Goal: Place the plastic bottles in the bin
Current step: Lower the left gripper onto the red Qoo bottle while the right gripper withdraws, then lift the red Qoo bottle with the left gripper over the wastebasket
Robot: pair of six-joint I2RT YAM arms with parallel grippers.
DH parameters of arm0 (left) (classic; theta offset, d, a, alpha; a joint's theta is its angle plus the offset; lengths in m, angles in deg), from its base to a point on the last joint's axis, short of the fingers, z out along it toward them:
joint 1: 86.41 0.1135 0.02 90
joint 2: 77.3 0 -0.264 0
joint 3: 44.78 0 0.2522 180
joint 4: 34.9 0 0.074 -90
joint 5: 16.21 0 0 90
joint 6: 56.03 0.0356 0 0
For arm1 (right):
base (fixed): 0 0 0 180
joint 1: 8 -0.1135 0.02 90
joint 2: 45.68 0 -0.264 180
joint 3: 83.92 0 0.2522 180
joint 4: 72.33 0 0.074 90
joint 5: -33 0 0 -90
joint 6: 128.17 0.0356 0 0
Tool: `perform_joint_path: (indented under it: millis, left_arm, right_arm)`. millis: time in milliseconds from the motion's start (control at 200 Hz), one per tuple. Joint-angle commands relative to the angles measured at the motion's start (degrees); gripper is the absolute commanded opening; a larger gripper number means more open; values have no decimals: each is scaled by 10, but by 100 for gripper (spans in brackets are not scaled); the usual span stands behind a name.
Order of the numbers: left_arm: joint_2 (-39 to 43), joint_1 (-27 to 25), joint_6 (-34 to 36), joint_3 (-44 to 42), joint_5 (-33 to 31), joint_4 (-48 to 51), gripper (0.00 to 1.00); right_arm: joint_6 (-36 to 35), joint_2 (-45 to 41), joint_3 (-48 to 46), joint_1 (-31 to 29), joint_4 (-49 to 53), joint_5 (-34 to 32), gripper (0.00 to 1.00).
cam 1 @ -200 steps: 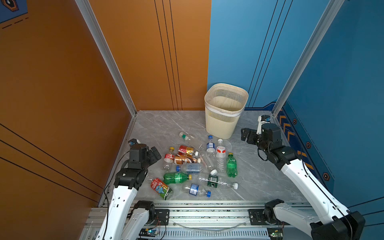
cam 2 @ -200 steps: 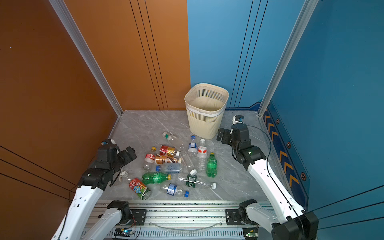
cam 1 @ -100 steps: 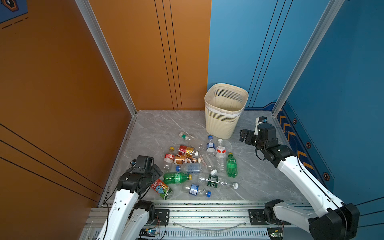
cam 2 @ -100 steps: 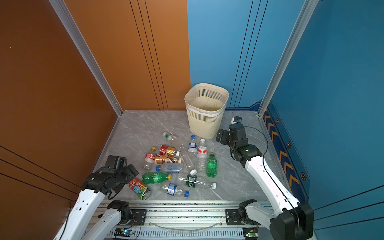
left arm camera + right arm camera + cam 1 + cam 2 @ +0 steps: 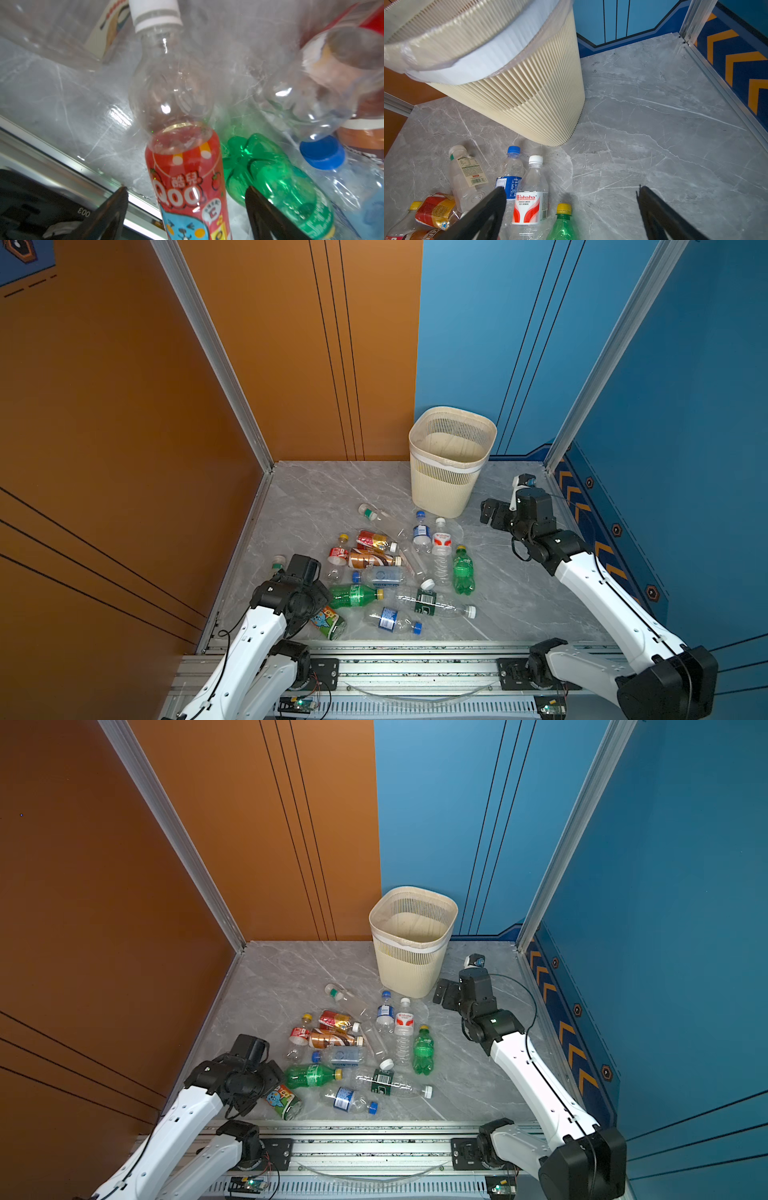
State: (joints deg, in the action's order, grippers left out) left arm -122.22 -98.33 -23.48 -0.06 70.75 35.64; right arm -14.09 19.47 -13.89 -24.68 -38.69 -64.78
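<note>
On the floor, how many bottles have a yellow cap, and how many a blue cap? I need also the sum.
Yellow cap: 3 (red-label bottle, left green bottle, right green bottle)
Blue cap: 3 (far blue-label bottle, middle clear bottle, near blue-label bottle)
Total: 6

A grey marble-patterned desk [image 5: 316, 497] is seen in both top views. The bin [image 5: 446, 485] is stood upright near its far edge. The plastic bottles [image 5: 380, 576] are scattered on their sides in a loose cluster before the bin, several touching or overlapping. A green bottle [image 5: 462, 570] is laid at the cluster's right, and a red-labelled bottle [image 5: 328, 620] near the front edge.
</note>
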Motion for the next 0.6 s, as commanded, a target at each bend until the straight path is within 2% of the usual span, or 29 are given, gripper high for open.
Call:
perform_joint_path:
  millis: [0, 55, 80, 295, 406, 591]
  left_arm:
    - [10, -3, -30, -30, 11, -22, 88]
    - [15, -4, -41, -45, 14, -38, 87]
    - [17, -4, -46, -52, 16, -46, 83]
    - [18, -5, -84, -87, 19, -106, 75]
    - [22, -5, -97, -89, 17, -120, 63]
    - [46, -2, -101, -72, 20, -120, 56]
  right_arm:
    - [8, -7, -9, 6, -12, -11, 100]
    - [8, -6, -11, 7, -14, -12, 100]
    - [9, -6, -12, 7, -14, -11, 100]
    - [9, -6, -13, 9, -15, -11, 100]
    - [8, -9, -13, 11, -14, -12, 100]
    - [8, -12, -13, 15, -15, -13, 100]
